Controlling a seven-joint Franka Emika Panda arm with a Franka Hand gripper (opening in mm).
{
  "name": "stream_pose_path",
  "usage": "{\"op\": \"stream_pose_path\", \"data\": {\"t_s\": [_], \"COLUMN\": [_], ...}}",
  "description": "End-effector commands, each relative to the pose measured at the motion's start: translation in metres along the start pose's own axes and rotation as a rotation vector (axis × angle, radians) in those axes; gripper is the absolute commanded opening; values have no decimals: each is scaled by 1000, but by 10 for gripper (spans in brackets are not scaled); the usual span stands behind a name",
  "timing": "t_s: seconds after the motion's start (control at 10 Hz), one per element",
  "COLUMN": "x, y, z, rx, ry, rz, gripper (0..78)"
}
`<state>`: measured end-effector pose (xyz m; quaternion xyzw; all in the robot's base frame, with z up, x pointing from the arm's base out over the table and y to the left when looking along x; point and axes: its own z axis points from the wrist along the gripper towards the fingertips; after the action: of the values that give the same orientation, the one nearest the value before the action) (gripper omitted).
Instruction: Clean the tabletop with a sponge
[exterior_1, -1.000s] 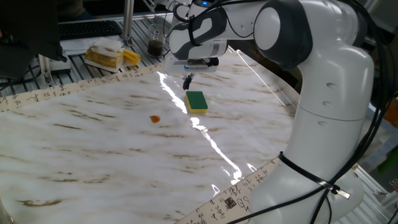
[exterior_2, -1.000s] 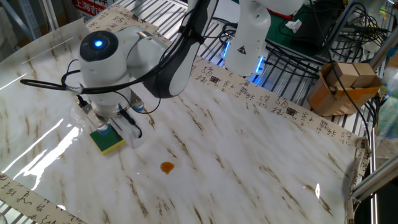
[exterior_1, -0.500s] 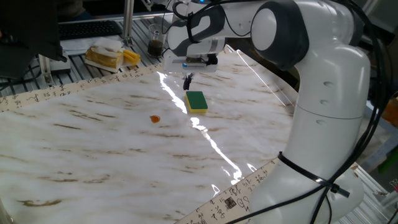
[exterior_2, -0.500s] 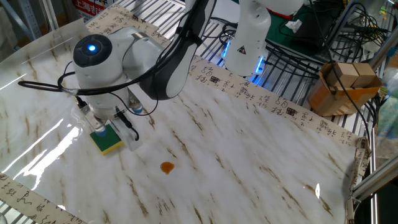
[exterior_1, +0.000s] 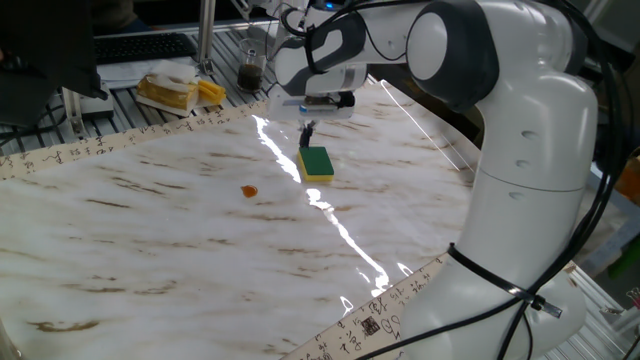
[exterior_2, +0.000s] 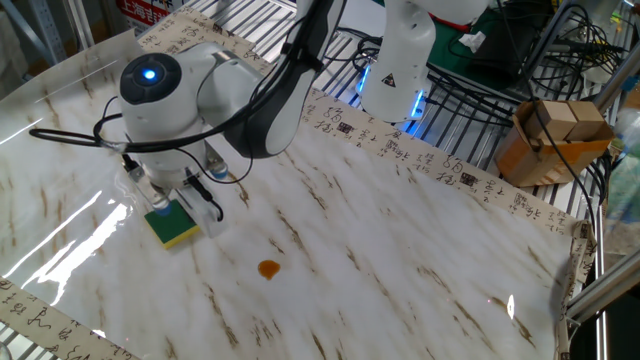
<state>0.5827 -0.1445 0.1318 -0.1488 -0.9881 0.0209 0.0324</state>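
The sponge (exterior_1: 316, 162), green on top with a yellow base, lies flat on the white marble-patterned tabletop (exterior_1: 150, 250), near the middle. It also shows in the other fixed view (exterior_2: 172, 226). My gripper (exterior_1: 309, 131) hangs just above the sponge's far end. In the other fixed view the gripper (exterior_2: 184, 204) is shut, its black fingers (exterior_2: 207, 202) together just above the sponge and not closed on it. A small orange spot (exterior_1: 249, 190) sits on the tabletop to the sponge's left; it also shows in the other view (exterior_2: 268, 268).
A pale yellow lump in clear wrapping (exterior_1: 172, 92) and a dark jar (exterior_1: 250, 75) sit on the grey slatted bench beyond the beige border. The arm's base (exterior_2: 400, 60) stands at the table's edge. A cardboard box (exterior_2: 552, 135) sits off to the side.
The gripper has drifted slightly over the sponge's far end, staying shut. The sponge and the orange spot have not moved.
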Motion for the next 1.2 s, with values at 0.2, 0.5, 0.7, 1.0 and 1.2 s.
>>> {"op": "stream_pose_path", "data": {"t_s": [0.2,0.5,0.7,1.0,1.2], "x": [3,-9,-13,-15,-15], "y": [-19,-33,-39,-41,-40], "z": [17,31,36,38,40], "rx": [-3,-5,11,11,4], "ry": [-26,-43,-48,-41,-36], "rz": [-28,-67,-82,-78,-72], "gripper": [0,0,0,0,0]}}
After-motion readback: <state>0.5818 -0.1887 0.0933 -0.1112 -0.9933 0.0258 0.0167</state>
